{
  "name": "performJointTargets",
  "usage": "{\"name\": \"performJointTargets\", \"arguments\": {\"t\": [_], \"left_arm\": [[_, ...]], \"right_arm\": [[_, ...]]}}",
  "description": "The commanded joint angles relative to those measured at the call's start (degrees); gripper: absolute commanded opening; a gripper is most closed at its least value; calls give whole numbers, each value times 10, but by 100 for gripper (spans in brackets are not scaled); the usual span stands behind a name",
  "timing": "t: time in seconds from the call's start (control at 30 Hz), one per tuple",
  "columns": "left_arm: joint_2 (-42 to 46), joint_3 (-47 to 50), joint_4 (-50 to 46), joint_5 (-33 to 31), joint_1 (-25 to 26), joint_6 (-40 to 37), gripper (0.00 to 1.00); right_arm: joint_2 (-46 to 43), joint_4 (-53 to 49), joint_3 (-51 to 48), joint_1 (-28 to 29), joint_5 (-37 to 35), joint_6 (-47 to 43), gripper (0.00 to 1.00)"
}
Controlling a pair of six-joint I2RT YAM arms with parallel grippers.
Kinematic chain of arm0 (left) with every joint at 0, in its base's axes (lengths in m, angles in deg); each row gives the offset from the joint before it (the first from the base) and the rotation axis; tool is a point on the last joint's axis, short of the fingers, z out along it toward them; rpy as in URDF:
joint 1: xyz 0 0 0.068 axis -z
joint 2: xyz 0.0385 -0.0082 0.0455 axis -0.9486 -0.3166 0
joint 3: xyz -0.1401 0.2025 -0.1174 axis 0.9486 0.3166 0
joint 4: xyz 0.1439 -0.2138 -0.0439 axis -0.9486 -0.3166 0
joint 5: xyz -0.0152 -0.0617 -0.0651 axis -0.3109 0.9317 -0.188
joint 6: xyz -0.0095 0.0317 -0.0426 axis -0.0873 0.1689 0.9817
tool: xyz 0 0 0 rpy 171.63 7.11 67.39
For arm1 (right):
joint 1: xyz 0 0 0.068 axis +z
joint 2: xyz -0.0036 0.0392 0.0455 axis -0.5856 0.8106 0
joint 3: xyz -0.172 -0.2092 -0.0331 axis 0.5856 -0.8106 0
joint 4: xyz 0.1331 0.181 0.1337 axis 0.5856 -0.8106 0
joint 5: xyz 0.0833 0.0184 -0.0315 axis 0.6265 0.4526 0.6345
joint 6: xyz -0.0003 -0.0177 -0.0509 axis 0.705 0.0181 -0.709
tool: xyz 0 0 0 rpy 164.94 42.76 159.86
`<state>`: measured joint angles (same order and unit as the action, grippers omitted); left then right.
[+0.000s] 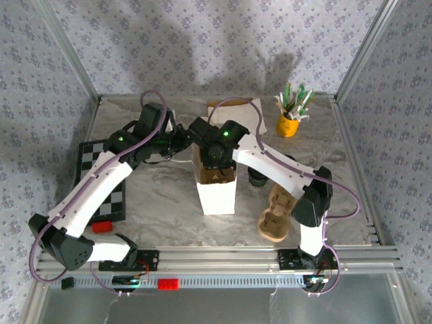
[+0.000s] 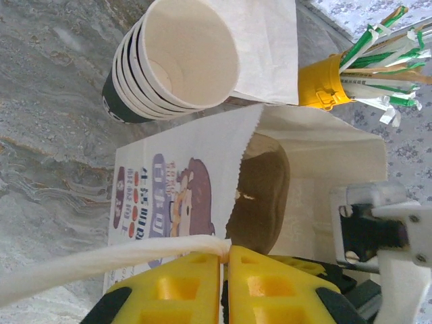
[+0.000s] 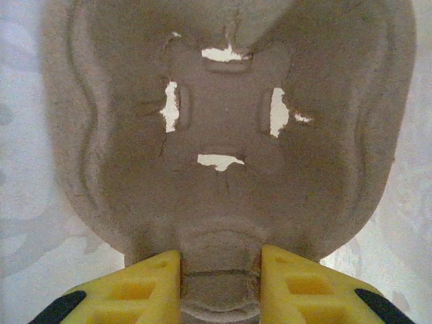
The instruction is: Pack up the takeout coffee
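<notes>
Left wrist view, read alongside the top external and right wrist views. The takeout coffee cup point(image 2: 177, 57), white paper with a rolled rim and a dark band at the base, stands upright on the marble-patterned table point(image 2: 47, 121). It sits just behind the standing paper bag point(image 2: 169, 196), nested with several like cups, its mouth turned upward. The left gripper point(image 2: 225, 260) is pressed closed on the bag's twisted paper handle point(image 2: 101, 263), apparently keeping the bag's mouth open. The right gripper point(image 3: 221, 260) is clamped on the edge of a brown pulp carrier point(image 3: 223, 135) that stands partly inside the bag. A second carrier point(image 1: 277, 216) lies on the table to the right of the bag, and a yellow cup of sticks point(image 2: 324, 81) stands at the far side. Handling, as judged: the cup looks empty and therefore very light. Its thin wall would dent under a firm squeeze, whereas the rolled rim is its stiffest part. The surface is probably smooth and may slip between hard fingers. The best hold is likely a pinch across the rim, one finger inside and one outside, or a gentle grasp round the wall just below the rim. Because the cups are nested, neighbours may lift along with the one wanted. Both grippers are occupied.
</notes>
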<state>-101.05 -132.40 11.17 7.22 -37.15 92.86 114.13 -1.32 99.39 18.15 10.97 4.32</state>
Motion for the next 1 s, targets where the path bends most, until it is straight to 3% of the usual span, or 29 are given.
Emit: {"name": "performJointTargets", "arguments": {"t": [0.0, 0.63, 0.97], "left_arm": [[22, 3, 3, 0, -3, 8, 9], [34, 15, 24, 13, -5, 29, 7], [33, 17, 20, 1, -6, 26, 6]], "right_arm": [[1, -3, -15, -8, 15, 16, 31], [21, 12, -17, -9, 19, 13, 44], [-4, -27, 43, 3, -3, 7, 61]]}}
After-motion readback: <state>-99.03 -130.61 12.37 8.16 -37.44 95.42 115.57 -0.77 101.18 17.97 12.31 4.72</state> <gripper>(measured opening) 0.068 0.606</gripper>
